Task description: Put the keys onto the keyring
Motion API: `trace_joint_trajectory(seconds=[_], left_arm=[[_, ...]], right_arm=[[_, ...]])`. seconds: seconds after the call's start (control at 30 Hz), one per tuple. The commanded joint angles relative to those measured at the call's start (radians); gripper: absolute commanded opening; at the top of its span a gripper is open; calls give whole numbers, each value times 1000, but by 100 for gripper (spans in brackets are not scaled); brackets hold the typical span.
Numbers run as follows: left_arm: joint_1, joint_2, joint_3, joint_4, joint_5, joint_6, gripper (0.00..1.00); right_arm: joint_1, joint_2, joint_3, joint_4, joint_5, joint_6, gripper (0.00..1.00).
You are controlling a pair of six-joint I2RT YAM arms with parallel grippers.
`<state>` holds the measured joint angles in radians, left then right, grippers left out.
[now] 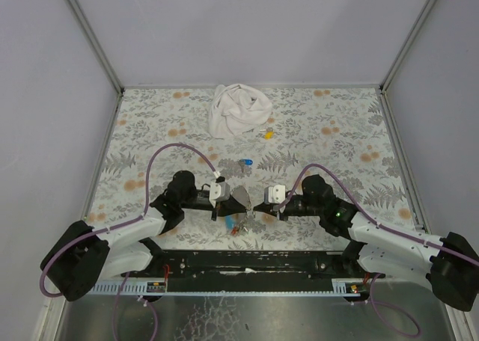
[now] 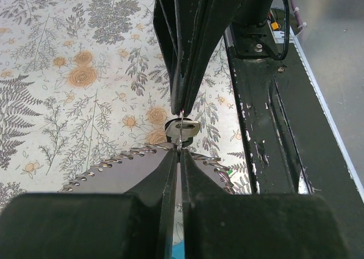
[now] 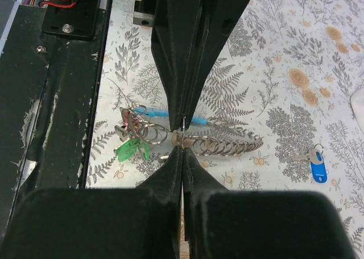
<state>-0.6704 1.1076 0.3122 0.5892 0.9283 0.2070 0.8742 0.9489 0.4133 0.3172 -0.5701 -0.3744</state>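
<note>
Noted left gripper (image 2: 179, 157) and right gripper (image 3: 182, 152) clenched tip to tip at thin metal keyring (image 3: 154, 135) on grey-blue strap; hold uncertain. Green-capped silver keys (image 3: 129, 150) bunched there, blue-capped silver key (image 3: 316, 169) apart at 12 o'clock.

Place: likely robot lab | signs: grey enclosure walls (image 1: 247, 27), patterned table (image 1: 337, 154)

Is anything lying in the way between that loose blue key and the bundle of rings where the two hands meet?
Nothing visible does. The blue key lies alone on the flowered table, with only bare surface between it and the keyring bundle. The white cloth and a small yellow piece lie farther back.
</note>
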Motion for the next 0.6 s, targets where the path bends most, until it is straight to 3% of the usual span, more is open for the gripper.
trace_joint_trajectory(seconds=[0.0, 0.57], left_arm=[[6, 5, 33, 27, 12, 16, 0], [6, -7, 20, 60, -7, -6, 0]], right_arm=[[-7, -6, 0, 70, -33, -4, 0], [-7, 13, 11, 66, -5, 10, 0]])
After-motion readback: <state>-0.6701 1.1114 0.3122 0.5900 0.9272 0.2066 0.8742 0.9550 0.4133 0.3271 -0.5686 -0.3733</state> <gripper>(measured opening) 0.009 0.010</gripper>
